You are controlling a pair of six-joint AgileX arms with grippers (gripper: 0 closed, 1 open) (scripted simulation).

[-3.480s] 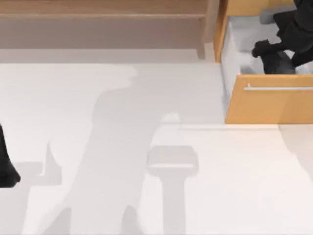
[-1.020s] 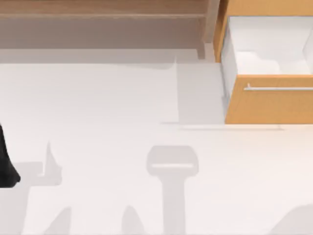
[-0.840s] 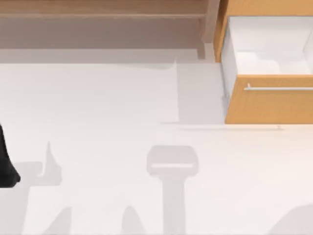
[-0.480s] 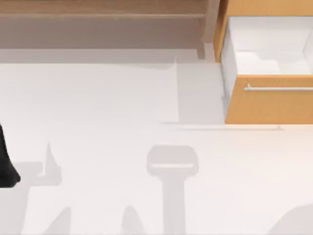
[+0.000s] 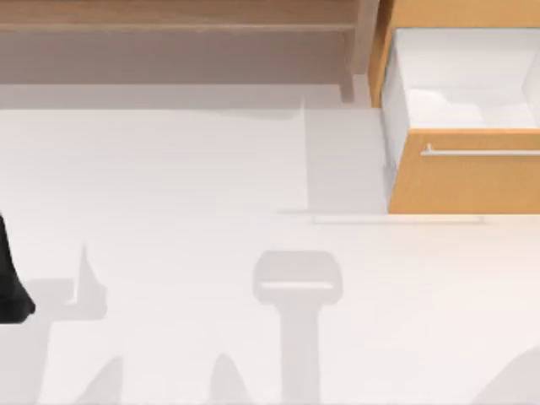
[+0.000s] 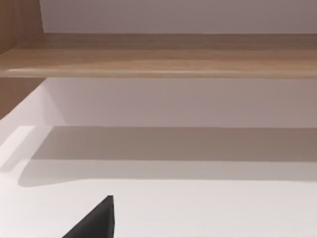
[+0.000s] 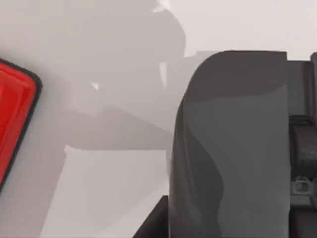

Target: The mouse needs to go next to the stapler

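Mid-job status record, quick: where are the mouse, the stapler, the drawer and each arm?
mouse: dark grey, close under the right wrist camera, above the white table
right hand: appears shut on the mouse
stapler: red with a black edge, on the table, apart from the mouse
drawer: pulled open, top view's upper right
left arm: parked at the table's left edge
task state: mouse apparently not yet set down

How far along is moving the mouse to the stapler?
Done: the drawer is open. In hand: the mouse sits close against the right gripper, near the red stapler. Left to do: setting it down beside the stapler. The left arm is parked at the table's left edge.
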